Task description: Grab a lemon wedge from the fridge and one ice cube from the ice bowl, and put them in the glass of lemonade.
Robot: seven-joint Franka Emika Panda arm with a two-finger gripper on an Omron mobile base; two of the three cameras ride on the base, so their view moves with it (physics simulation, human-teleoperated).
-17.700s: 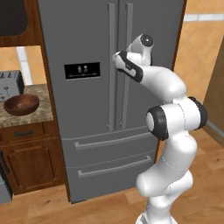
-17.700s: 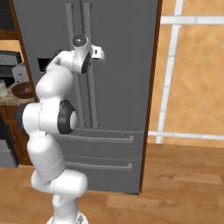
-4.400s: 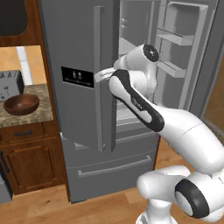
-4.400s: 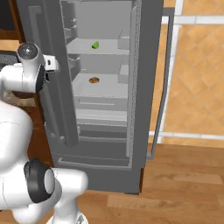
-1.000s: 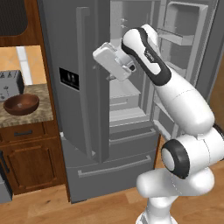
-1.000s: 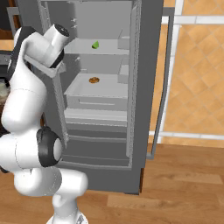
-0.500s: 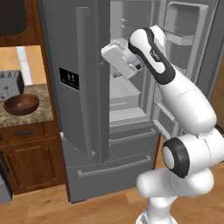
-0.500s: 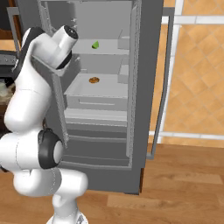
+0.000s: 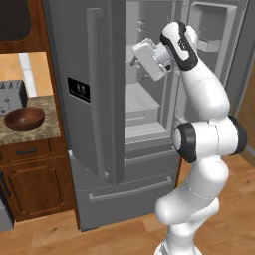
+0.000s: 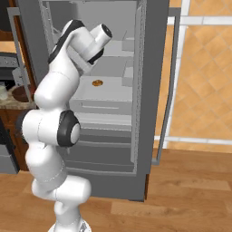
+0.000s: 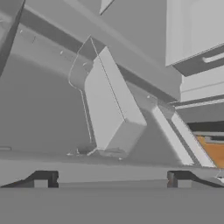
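lemon wedge: cannot be made out; the arm's upper links stand in front of the upper fridge shelf in the right base view.
fridge [image 9: 94, 124]: tall grey steel, both upper doors swung open, pale shelves and bins showing inside; the left door carries the black dispenser panel [image 9: 78, 89] and a long vertical handle; two drawer fronts below are shut.
orange lump [image 10: 96, 83]: tiny, lying on a middle shelf inside the fridge, just right of the arm in the right base view.
hand [image 11: 109, 179]: raised high at the open fridge, reaching into the upper compartment; fingertips [image 11: 41, 179] spread wide apart with nothing between them; ahead of them are pale grey shelf edges and a box-like bin.
arm: white with dark joints, rising from the base and bending over at the top toward the fridge interior.
ice bowl [image 9: 24, 118]: dark reddish-brown, glossy, sitting on the speckled surface [image 9: 42, 130] left of the fridge, well apart from the hand.
toaster [image 9: 11, 97]: grey, behind the bowl on the same surface.
cabinet [image 9: 32, 182]: brown wood, with a drawer, under the surface.
floor [image 10: 181, 190]: wooden planks.
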